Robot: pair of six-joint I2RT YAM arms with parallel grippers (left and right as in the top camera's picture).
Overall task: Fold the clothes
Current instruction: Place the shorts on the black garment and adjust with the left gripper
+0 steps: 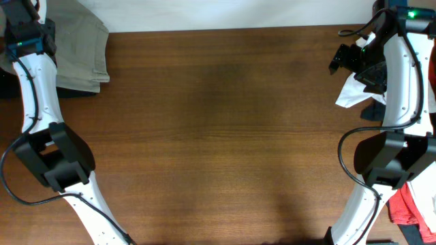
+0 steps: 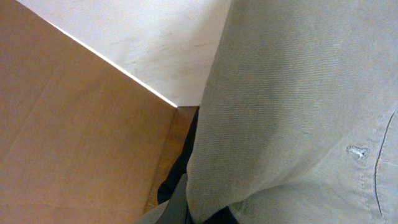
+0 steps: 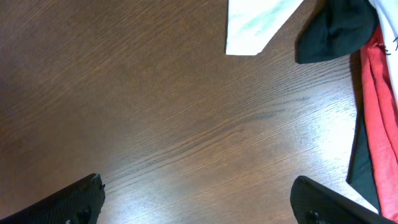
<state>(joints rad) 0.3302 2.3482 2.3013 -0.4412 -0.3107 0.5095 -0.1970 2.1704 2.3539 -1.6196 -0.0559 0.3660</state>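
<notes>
The khaki garment [image 1: 82, 47] lies folded at the table's far left corner, partly over the edge. It fills the right of the left wrist view [image 2: 292, 106], with a seam and a buttonhole showing. My left gripper [image 1: 28, 34] is at that garment; the cloth hides its jaws. My right gripper [image 3: 202, 202] is open and empty, low over bare wood at the far right [image 1: 346, 58]. A white garment [image 1: 351, 92] [image 3: 252, 25], a dark garment [image 1: 372, 109] [image 3: 336, 31] and a red garment [image 3: 376, 118] lie near it.
The wooden table [image 1: 218, 136] spans the view. Its far edge meets a pale surface [image 2: 143, 37]. A folded red cloth [image 1: 409, 204] sits at the right edge by the right arm's base. Both arms reach in from the near edge.
</notes>
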